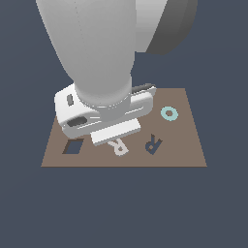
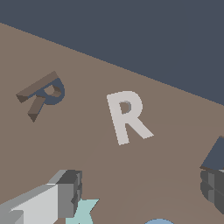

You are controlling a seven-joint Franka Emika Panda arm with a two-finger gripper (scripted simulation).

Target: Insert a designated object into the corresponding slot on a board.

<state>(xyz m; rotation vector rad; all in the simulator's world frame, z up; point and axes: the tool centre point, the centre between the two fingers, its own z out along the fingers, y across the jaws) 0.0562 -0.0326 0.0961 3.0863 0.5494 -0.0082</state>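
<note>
Gripper (image 2: 135,197), fingers apart and empty, hovers over the pale R piece (image 2: 127,116), which lies flat on the board (image 1: 189,150), unpicked, its R-shaped slot (image 1: 153,144) vacant at three o'clock in the exterior view.

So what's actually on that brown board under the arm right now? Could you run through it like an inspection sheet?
Surface: brown board, flat on a dark floor.
Job's things: pale R piece lies on the board, not gripped; R-shaped slot is unfilled, apart from the piece.
Clutter: light-blue ring, teal star, dark diamond cutout.
Grippers: gripper open, fingers either side, hovering near the R piece.
Cables: nothing seen.
Surroundings: plain dark background, nothing else seen.
</note>
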